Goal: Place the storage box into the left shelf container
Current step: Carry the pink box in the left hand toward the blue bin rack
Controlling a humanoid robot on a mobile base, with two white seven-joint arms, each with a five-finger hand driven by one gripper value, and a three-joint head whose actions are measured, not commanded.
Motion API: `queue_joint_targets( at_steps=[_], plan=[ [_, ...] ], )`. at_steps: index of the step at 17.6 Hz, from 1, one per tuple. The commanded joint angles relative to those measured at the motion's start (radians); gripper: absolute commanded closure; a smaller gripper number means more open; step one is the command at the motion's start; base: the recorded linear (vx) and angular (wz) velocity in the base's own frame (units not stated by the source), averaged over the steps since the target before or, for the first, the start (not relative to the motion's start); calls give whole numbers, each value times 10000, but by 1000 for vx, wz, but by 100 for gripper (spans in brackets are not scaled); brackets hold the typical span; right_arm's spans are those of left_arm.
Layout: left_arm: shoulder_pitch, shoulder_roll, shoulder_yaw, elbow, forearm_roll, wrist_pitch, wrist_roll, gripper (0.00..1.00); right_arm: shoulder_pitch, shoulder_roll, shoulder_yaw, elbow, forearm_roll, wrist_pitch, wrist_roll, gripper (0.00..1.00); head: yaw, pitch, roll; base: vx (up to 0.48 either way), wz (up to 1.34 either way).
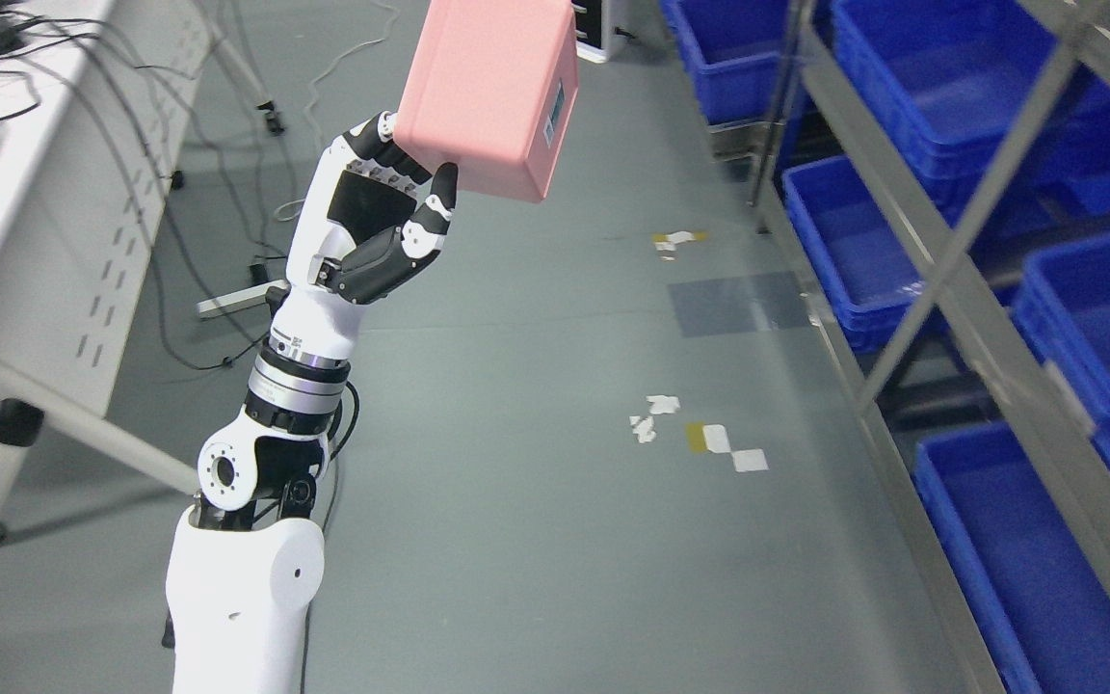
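In the head view, a pink storage box [492, 92] is gripped by the left hand [382, 217], fingers and thumb clamped on its lower edge, held high over the grey floor [516, 434], well apart from the blue shelf containers [854, 251] at right.

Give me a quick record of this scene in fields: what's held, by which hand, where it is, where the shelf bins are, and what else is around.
held item: pink storage box, raised above the floor, small label on its side
holder: left hand, fingers and thumb gripping the box's lower corner
right hand: not in view
target area: metal shelf at right, holding blue bins
box versus bins: apart, box is left of the shelf, not yet in any bin
floor: grey, with tape scraps
other: white table with cables at left
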Motion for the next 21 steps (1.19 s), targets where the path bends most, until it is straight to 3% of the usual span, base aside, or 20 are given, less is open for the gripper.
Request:
queue_joint_targets(
  at_steps=[1, 9, 21],
  plan=[
    [36, 174, -51, -223, 1, -26, -1, 99, 125, -175, -46, -174, 15, -6, 45, 0, 0, 0, 0, 281, 790],
    [297, 174, -66, -223, 1, -72, -17, 98, 125, -175, -46, -174, 15, -6, 45, 0, 0, 0, 0, 386, 392],
    [527, 174, -66, -223, 1, -164, -47, 98, 125, -175, -46, -174, 15, -6, 45, 0, 0, 8, 0, 545, -143]
  ],
)
